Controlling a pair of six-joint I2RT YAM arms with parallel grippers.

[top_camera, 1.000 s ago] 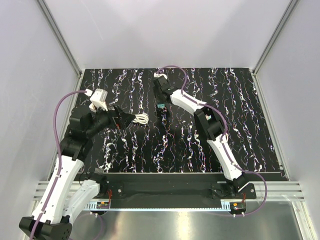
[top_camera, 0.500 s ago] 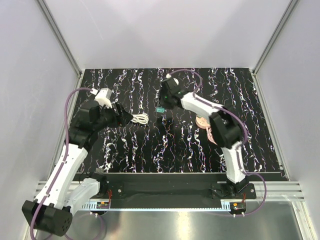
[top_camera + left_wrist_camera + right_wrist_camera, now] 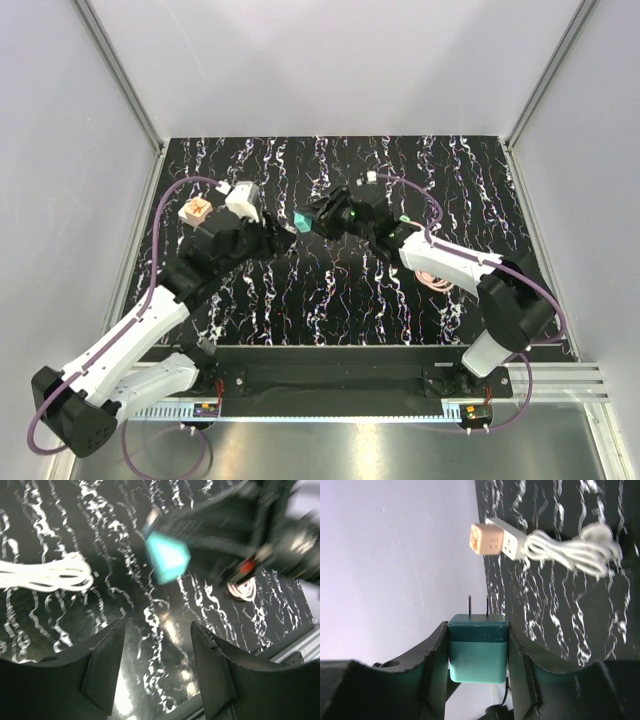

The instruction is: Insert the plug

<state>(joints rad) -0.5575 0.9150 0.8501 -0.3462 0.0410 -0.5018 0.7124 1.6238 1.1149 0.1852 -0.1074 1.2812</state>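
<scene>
My right gripper (image 3: pixel 478 626) is shut on a teal plug (image 3: pixel 478 655), whose two prongs point out past the fingertips. A white socket block with a peach end (image 3: pixel 492 541) lies ahead of the prongs, with its coiled white cable (image 3: pixel 575 555) trailing off it. In the top view the right gripper (image 3: pixel 310 218) holds the plug (image 3: pixel 303 219) above the table middle, facing left. My left gripper (image 3: pixel 157 625) is open and empty above the table, close to the cable coil (image 3: pixel 47 573), with the plug (image 3: pixel 167 557) just beyond it. In the top view it (image 3: pixel 278 236) is just left of the plug.
A pink and white coiled cable (image 3: pixel 432 272) lies on the black marbled table (image 3: pixel 340 300) under the right arm; it also shows in the left wrist view (image 3: pixel 243 587). An orange-faced block (image 3: pixel 195 208) shows beside the left arm. Grey walls enclose the table on three sides.
The right arm has swung toward the near left with the plug and turned it to face left. The left arm has reached right, toward the cable coil and the plug.
</scene>
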